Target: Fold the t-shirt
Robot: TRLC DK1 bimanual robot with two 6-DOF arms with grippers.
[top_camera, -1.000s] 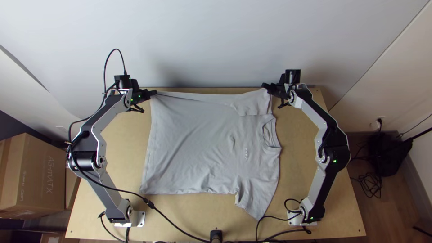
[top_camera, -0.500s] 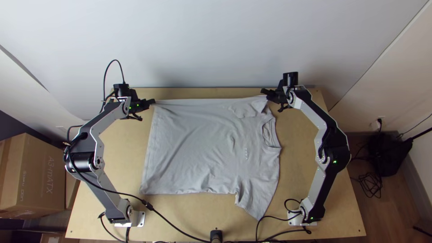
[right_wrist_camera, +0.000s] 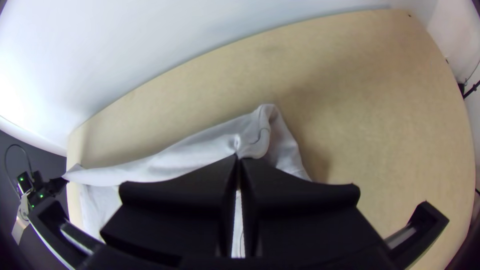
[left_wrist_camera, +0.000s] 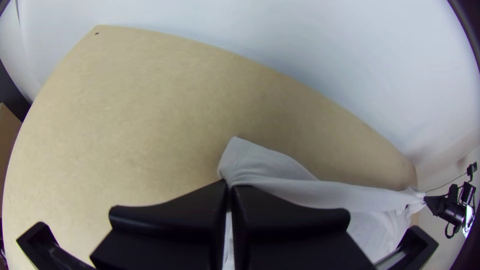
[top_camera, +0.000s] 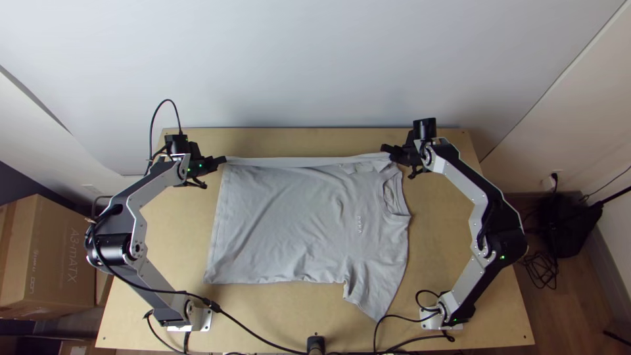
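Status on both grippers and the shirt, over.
Left black gripper: shut on hem-end corner. Right black gripper: shut on sleeve side. Light grey cotton-look t-shirt: far edge raised.

cardboard box (top_camera: 46, 255), left of table (top_camera: 437, 230) | pale wall (top_camera: 315, 59) behind | dark cable tangle (top_camera: 541, 265), floor (top_camera: 559, 319) right

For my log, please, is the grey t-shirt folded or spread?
Mostly spread, near sleeve flat; left gripper and right gripper pinch its far side.

L arm (top_camera: 146, 187) & R arm (top_camera: 461, 171) bent; L pincer (top_camera: 223, 160) & R pincer (top_camera: 386, 151) facing ea. other, fingers (left_wrist_camera: 175, 212) tog.
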